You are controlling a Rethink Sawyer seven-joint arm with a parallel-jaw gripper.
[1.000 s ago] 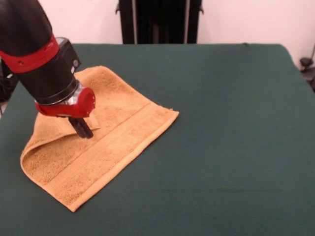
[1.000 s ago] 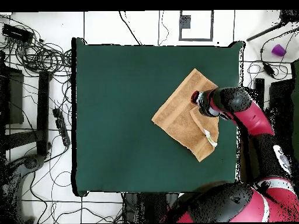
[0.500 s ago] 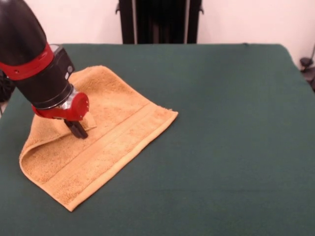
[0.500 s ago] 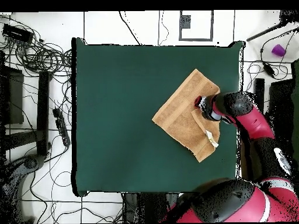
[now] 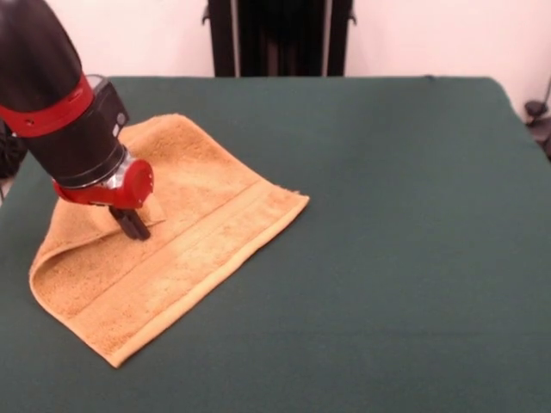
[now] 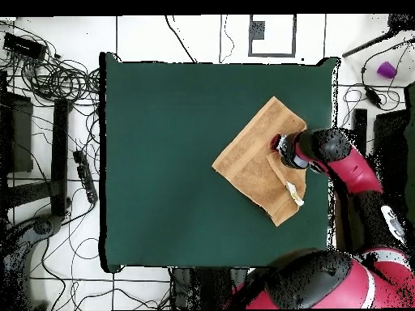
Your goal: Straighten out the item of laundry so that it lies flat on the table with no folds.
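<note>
The small orange-yellow terry hand towel (image 5: pixel 164 241) with its woven border band lies skewed on the large dark green cloth-topped table (image 5: pixel 396 224), near the table's left side in the front view, and it is not flat: a flap along its left edge is doubled over the rest, leaving a rounded fold at the near-left corner. The red and black arm's gripper (image 5: pixel 132 224) comes down onto the edge of that flap, tips together on the cloth, and it looks pinched on the folded layer, though the contact is small and dark so I call that a judgement. Step in hand seems to be the grab-and-unfold of the flap. The next move calls for lifting the pinched edge a little and carrying it outward, away from the towel's middle toward the table edge, low enough that the under layer is not dragged along, then letting go. In the overhead view the gripper (image 6: pixel 280 154) sits over the towel (image 6: pixel 251 158) close to the table's (image 6: pixel 162 162) right edge, with a small white label (image 6: pixel 289 189) showing near it. Hidden: the arm's wrist covers the towel's far-left corner in the front view, how much cloth sits between the tips is not readable, and the flap's underside is out of sight.
</note>
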